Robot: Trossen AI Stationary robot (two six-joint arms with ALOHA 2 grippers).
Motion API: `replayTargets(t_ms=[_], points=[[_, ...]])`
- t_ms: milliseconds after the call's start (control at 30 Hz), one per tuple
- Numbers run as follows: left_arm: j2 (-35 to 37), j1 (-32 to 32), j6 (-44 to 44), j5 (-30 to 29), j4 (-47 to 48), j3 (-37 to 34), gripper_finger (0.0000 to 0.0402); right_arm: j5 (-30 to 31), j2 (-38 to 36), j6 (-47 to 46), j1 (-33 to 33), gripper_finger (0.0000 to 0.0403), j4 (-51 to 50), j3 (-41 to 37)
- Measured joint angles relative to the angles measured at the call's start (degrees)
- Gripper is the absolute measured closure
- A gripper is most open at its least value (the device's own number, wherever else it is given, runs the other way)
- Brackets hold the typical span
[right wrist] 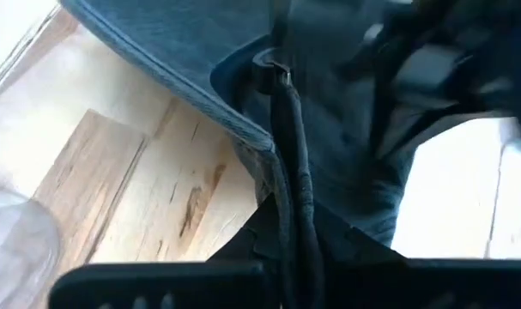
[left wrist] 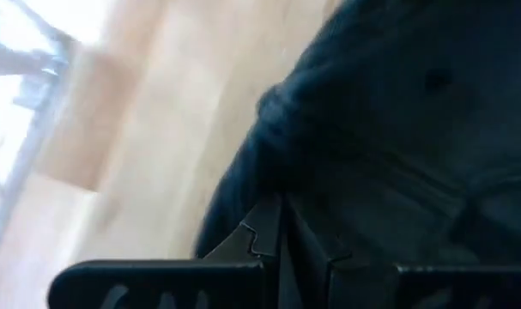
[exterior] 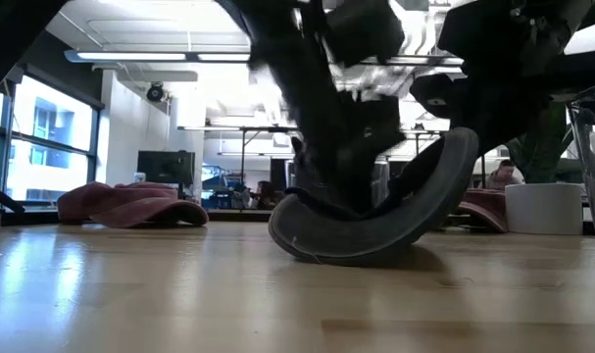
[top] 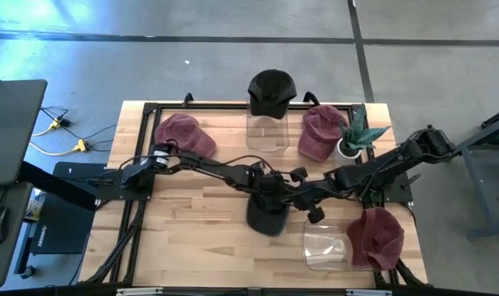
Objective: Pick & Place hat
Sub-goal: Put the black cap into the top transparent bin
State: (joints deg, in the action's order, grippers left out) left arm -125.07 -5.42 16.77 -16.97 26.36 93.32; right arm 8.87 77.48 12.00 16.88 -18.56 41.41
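High view: both arms met mid-bench, only the right pincer (top: 292, 196) pinching the black hat (top: 265, 215); next, likely lifting it

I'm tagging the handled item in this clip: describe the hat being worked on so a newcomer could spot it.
On the wooden table, look near its middle, where both arms meet. The black hat lies there, gripped by the right gripper. The other black hat tops a clear stand; the rest are maroon.
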Motion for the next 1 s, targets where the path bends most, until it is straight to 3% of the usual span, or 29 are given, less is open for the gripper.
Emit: replayTargets(t_ms=[200, 467, 567, 700, 800, 867, 1000], points=[[6.1, -2.1, 0.4, -5.4, 5.7, 0.2, 0.0387, 0.0, 0.0, -2.7, 0.0, 0.0355, 0.3, 0.0], [10.2, -6.4, 6.4, -15.2, 19.3, 0.1, 0.0387, 1.6, 0.0, -21.8, -1.1, 0.0322, 2.1, 0.0], [10.1, -8.8, 8.8, -16.4, 22.3, 0.1, 0.0387, -3.4, -0.6, -24.7, -2.5, 0.0290, 2.3, 0.0], [10.1, -12.3, 8.3, -15.9, 20.0, 0.1, 0.0387, -12.8, -2.7, -27.1, -4.2, 0.0236, 2.0, 1.3], [8.5, -14.1, 6.6, -15.1, 16.9, 0.2, 0.0387, -16.2, -4.9, -30.1, -5.3, 0.0196, 0.8, 2.9], [8.2, -15.4, 6.0, -14.9, 17.5, -0.1, 0.0387, -15.9, -6.3, -32.2, -5.9, 0.0177, 0.2, 3.9], [8.6, -17.6, 6.1, -15.2, 16.4, -0.6, 0.0387, -8.7, -7.3, -40.8, -9.3, 0.0167, 0.1, 5.2]])
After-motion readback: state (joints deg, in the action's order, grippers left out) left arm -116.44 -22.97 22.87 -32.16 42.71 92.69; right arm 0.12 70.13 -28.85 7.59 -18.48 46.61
